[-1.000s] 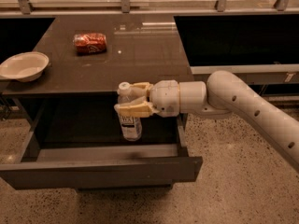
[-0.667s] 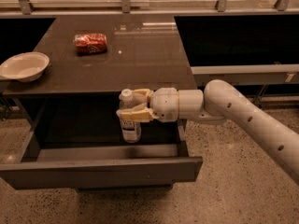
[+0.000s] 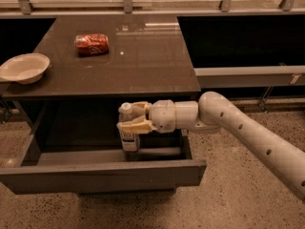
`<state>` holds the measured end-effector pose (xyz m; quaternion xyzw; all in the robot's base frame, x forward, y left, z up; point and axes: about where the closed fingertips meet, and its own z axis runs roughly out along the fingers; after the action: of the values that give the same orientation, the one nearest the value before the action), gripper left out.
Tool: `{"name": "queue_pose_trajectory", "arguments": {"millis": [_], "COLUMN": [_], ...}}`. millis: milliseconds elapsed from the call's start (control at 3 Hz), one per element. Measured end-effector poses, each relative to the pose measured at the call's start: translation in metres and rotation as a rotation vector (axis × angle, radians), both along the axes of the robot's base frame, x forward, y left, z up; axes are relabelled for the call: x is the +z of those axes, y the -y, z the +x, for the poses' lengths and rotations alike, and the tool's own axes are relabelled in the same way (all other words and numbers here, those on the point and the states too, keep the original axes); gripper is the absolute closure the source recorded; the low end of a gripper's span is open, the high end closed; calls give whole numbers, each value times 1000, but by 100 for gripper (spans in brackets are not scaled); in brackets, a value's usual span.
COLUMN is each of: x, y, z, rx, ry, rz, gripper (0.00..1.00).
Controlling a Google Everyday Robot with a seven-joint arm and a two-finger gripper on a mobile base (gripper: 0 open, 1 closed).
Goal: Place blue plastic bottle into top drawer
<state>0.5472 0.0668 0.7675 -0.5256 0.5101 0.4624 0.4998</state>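
Observation:
The blue plastic bottle (image 3: 128, 136) is a clear bottle with a white cap and a white-and-blue label. It stands upright inside the open top drawer (image 3: 102, 173), right of centre, its base near the drawer floor. My gripper (image 3: 132, 117) reaches in from the right and is opening around the bottle's upper part, one finger behind it and one in front. The drawer is pulled out from under the dark table (image 3: 143, 61).
A crushed red soda can (image 3: 92, 44) lies on the tabletop at the back left. A white bowl (image 3: 23, 67) sits at the table's left edge. A railing runs behind the table. A speckled floor lies to the right.
My gripper has carried the bottle slightly lower into the drawer. The can and bowl have not moved.

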Motion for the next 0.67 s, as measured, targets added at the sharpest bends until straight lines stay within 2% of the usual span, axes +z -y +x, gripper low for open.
{"name": "queue_pose_trajectory", "arguments": {"millis": [333, 667], "x": [-16, -15], "y": [-6, -8], "z": [-3, -4], "rx": [8, 12], "ry": [-6, -6], "rz": [-24, -23], "gripper": [36, 13]}}
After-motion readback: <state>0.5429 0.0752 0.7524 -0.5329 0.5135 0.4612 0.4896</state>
